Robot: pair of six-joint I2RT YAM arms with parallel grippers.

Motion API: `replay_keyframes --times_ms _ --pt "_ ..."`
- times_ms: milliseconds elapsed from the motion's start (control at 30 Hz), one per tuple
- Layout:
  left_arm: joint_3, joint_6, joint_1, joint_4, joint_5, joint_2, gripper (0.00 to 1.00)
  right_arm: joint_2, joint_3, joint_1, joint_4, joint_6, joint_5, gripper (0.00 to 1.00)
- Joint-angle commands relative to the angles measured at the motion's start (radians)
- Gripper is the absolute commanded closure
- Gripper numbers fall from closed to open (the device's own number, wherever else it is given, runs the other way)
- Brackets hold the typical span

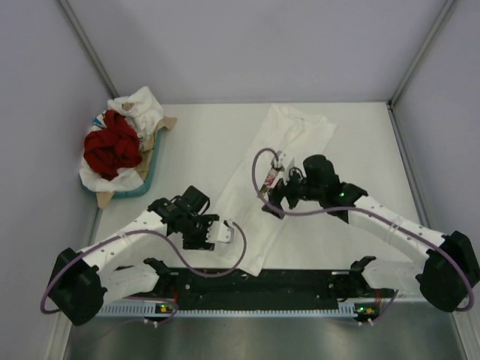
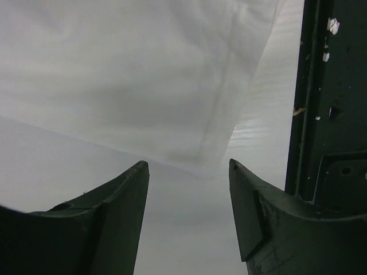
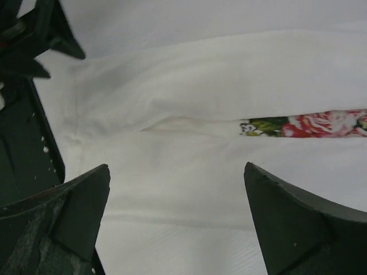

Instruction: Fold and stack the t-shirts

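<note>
1. Pale walls close in a white surface (image 1: 195, 142), and I see both arms reaching in from its near edge.
2. At far left sits a teal-rimmed tray (image 1: 150, 180) lined with brown cardboard (image 1: 105, 199), hard against the left wall.
3. Crumpled red t-shirts (image 1: 111, 150) are heaped in the tray, with bunched white t-shirts (image 1: 139, 105) around and behind them.
4. My left gripper (image 1: 227, 232) hangs low near the front of the surface, just beside the near end of the long white t-shirt (image 1: 277, 150).
5. On the left wrist camera, that gripper (image 2: 188, 169) has its jaws apart with nothing between them. The shirt's hemmed corner (image 2: 126, 80) lies flat just ahead of the fingertips.
6. A black rail (image 2: 327, 114) runs along the right edge of that view; it is the base bar (image 1: 255, 283) along the near edge of the surface.
7. The long white t-shirt lies folded into a narrow strip in the middle of the surface, slanting from near left to far right.
8. My right gripper (image 1: 272, 171) is over the middle of that strip.
9. On the right wrist camera, its jaws (image 3: 176, 169) stand wide apart above the cloth (image 3: 218, 74), holding nothing.
10. A pink and green floral print (image 3: 304, 125) peeks out from a fold just ahead of the right-hand finger.
</note>
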State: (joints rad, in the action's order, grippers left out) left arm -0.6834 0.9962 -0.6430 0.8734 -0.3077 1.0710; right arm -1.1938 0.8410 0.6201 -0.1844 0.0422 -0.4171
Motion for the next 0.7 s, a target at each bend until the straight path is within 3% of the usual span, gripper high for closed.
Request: replay_keyframes --times_ms 0,100,133,267,400,467,567,667 --pt "0.077 0.093 -0.006 -0.060 0.041 0.010 0.37 0.115 -0.143 0.209 0.059 0.241 -0.066 0.03" --pt "0.120 0.068 -0.004 -0.123 0.093 0.032 0.36 0.186 -0.253 0.318 -0.002 0.457 -0.285 0.04" --pt "0.123 0.070 -0.004 -0.131 0.100 0.049 0.37 0.203 -0.284 0.349 -0.003 0.484 -0.285 0.04" --pt "0.125 0.047 -0.004 -0.166 0.128 0.127 0.37 0.169 -0.326 0.463 -0.003 0.556 -0.151 0.14" --pt "0.116 0.038 -0.004 -0.165 0.124 0.185 0.41 -0.004 -0.298 0.611 0.114 0.575 0.055 0.29" --pt "0.104 0.035 -0.004 -0.143 0.110 0.205 0.48 -0.110 -0.257 0.647 0.128 0.553 0.063 0.30" --pt "0.084 0.024 -0.004 -0.097 0.098 0.207 0.67 -0.177 -0.230 0.661 0.155 0.551 0.073 0.31" --pt "0.087 0.016 -0.004 -0.076 0.084 0.166 0.77 -0.223 -0.235 0.668 0.217 0.553 0.078 0.32"
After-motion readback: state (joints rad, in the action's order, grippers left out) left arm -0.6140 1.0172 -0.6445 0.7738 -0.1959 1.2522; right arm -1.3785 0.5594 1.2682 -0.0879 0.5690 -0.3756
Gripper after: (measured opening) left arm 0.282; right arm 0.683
